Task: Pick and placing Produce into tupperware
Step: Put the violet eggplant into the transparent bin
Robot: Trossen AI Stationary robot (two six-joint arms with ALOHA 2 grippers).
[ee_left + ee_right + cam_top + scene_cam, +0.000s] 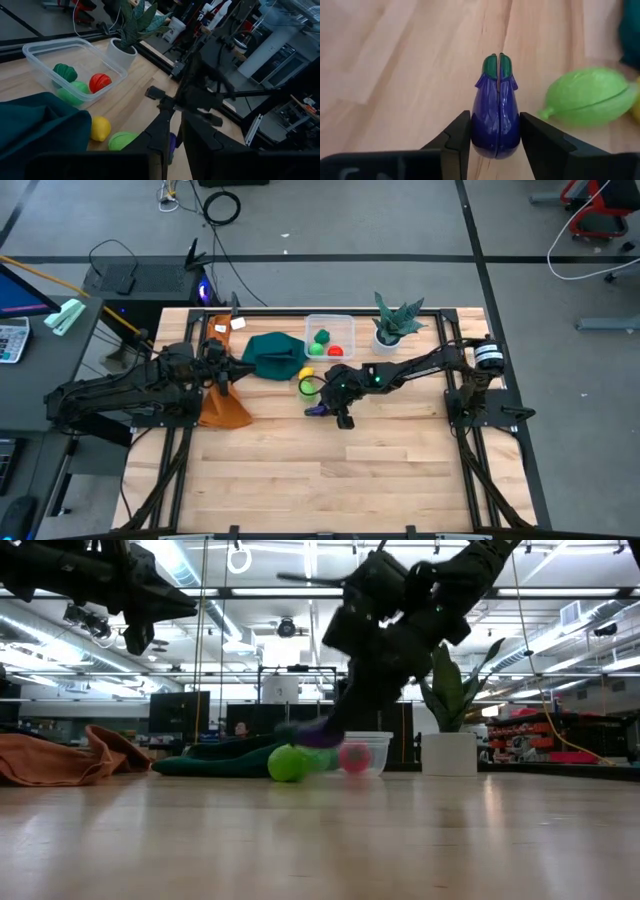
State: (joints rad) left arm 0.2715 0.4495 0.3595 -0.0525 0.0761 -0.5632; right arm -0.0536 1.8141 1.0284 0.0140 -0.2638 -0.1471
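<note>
The clear square tupperware sits near the table's far edge, holding a dark green, a light green and a red piece. A yellow piece and a light green one lie on the wood beside the teal cloth. My right gripper hangs just nearer than them, shut on the purple eggplant. My left arm waits at the left, over the orange cloth. My right gripper pinches the purple eggplant by its thick rounded body, one finger on each flank. It comes from above, slanting down from the table's right. The eggplant lies along the fingers, green stalk end pointing away. The low view shows the eggplant lifted off the wood.
A teal cloth lies left of the tupperware and an orange cloth farther left. A potted plant in a white pot stands right of the tupperware. Bare wood stretches across the table's near half.
</note>
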